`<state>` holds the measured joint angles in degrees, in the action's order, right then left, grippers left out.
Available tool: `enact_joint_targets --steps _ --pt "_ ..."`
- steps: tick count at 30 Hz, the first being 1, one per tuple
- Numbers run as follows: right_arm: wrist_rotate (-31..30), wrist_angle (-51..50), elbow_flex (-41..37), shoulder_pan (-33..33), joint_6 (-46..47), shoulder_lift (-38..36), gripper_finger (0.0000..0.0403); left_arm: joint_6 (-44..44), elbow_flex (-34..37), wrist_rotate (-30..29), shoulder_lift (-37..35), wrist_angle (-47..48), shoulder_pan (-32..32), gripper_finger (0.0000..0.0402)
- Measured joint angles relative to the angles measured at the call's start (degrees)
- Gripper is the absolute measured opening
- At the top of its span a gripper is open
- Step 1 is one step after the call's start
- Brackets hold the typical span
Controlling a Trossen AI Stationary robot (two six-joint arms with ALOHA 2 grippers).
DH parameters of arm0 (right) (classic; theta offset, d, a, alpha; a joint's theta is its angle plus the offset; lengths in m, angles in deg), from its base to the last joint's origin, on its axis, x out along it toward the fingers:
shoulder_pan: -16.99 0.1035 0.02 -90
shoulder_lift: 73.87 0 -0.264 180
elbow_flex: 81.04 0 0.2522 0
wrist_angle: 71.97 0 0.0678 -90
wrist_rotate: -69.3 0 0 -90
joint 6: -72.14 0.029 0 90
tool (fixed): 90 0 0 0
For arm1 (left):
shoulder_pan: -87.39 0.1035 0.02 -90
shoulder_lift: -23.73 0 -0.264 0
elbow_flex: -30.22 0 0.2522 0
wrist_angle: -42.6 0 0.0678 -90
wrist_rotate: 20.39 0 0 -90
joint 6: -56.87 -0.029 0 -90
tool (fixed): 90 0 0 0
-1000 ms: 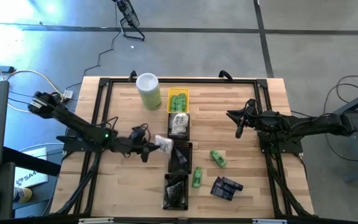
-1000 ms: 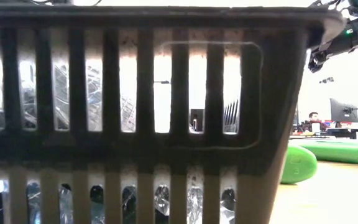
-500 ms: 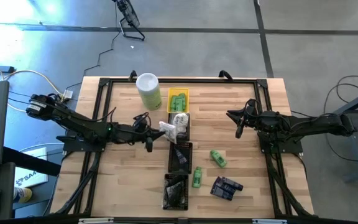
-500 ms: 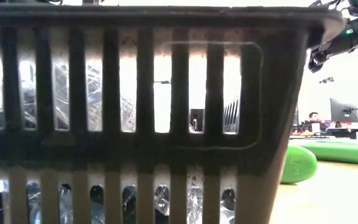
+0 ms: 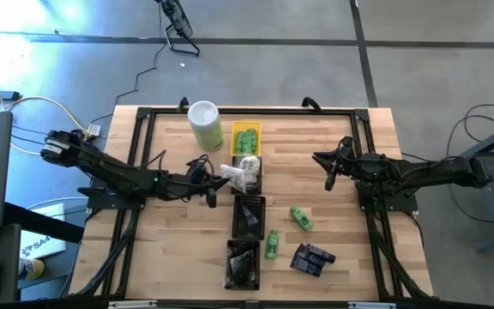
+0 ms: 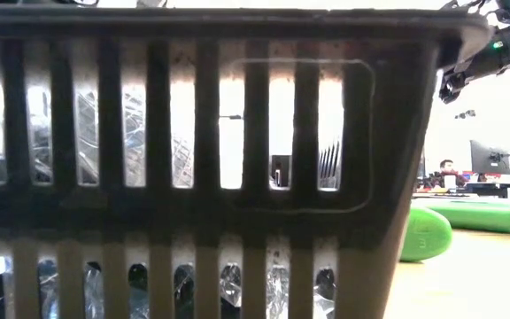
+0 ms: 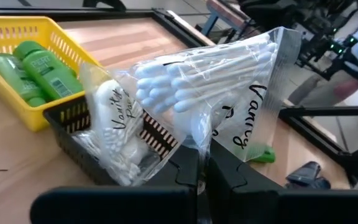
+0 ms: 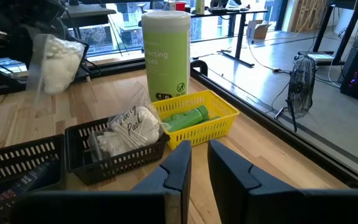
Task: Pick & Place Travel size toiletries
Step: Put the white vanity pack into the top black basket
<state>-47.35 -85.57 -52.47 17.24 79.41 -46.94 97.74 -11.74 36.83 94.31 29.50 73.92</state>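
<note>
The left gripper [image 7: 202, 177] has its fingers [image 7: 185, 171] pinched on a clear packet of cotton swabs [image 7: 219, 81], holding it just above the black tray [image 5: 247, 173] that already contains a similar white packet [image 8: 129, 127]. Beyond that tray sits the yellow tray [image 5: 245, 137] with green bottles [image 7: 39, 65], then the pale-green canister [image 5: 205, 125]. On the table [image 5: 333, 146], well to the right of the black tray, the right gripper [image 5: 331, 178] hovers, fingers nearly closed on nothing.
</note>
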Motion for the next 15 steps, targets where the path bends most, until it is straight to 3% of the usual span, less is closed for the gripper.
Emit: enact_joint_targets --steps 10,15 --pt "0.00 0.00 0.00 0.01 0.00 0.02 0.0046 -0.12 -6.09 -1.86 4.73 3.59 0.00 0.0003" --pt "0.00 -0.01 0.00 -0.01 0.00 0.01 0.0046 -0.45 -7.53 -6.47 4.73 4.88 0.00 0.0003"
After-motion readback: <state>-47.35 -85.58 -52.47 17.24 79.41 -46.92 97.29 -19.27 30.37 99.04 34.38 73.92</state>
